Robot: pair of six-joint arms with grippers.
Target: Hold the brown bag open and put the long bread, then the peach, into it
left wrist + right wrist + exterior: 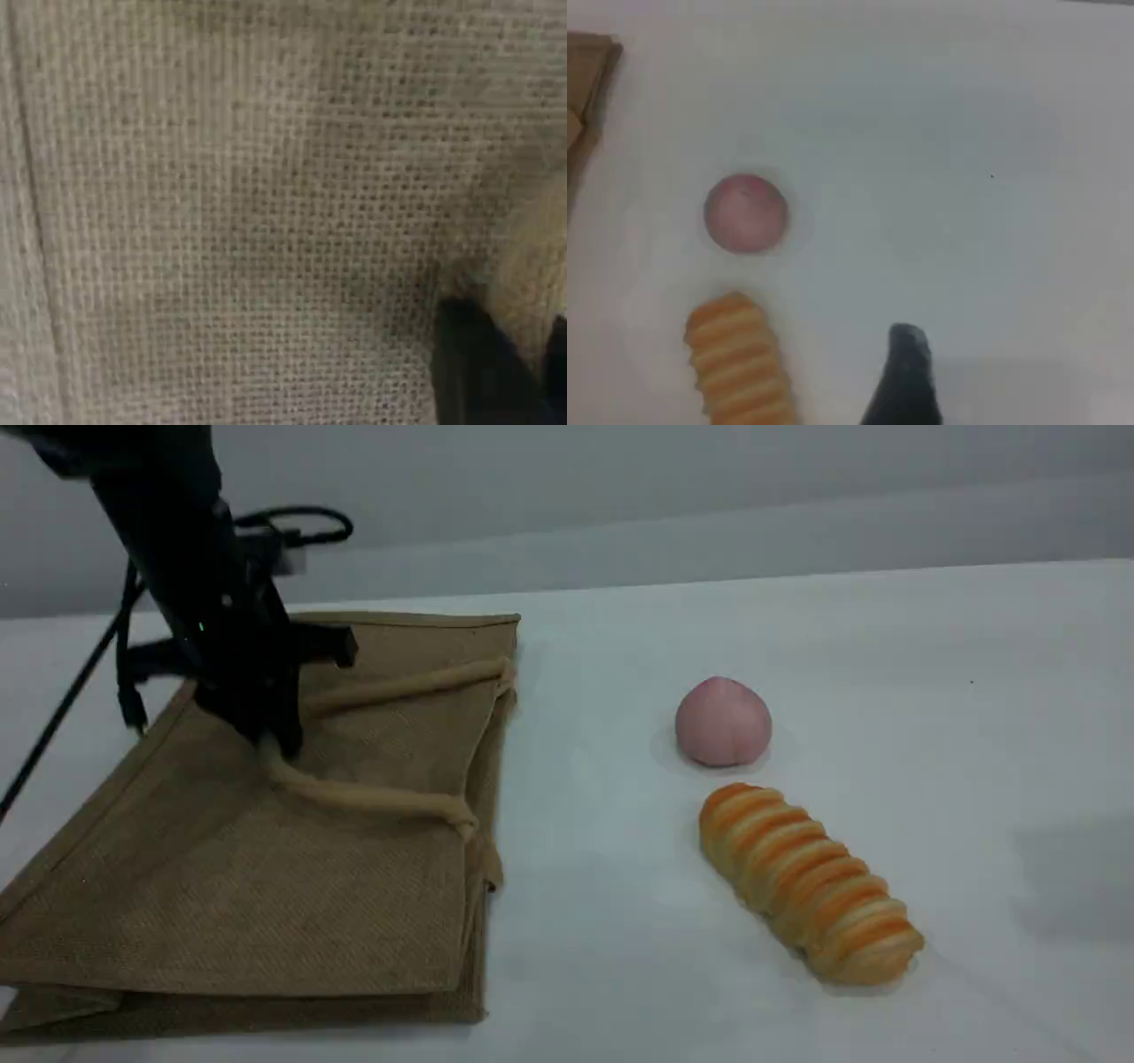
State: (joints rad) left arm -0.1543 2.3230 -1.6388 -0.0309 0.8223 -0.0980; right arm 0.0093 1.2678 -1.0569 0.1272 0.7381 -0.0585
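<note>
Nearest the camera lay the long bread (811, 881), slantwise on the white table (930, 691), and just behind it, near but apart, sat the peach (723, 721). Both were free, probably because the bag had to be opened first. The right gripper (908, 376) hovered high over the table beside them, its jaws wide and empty. The brown bag (221, 886) lay flat at the left, mouth toward the food. Farther back, the left gripper (279, 744) stood pinched shut on the handle (372, 797), seemingly ready to lift it.
</note>
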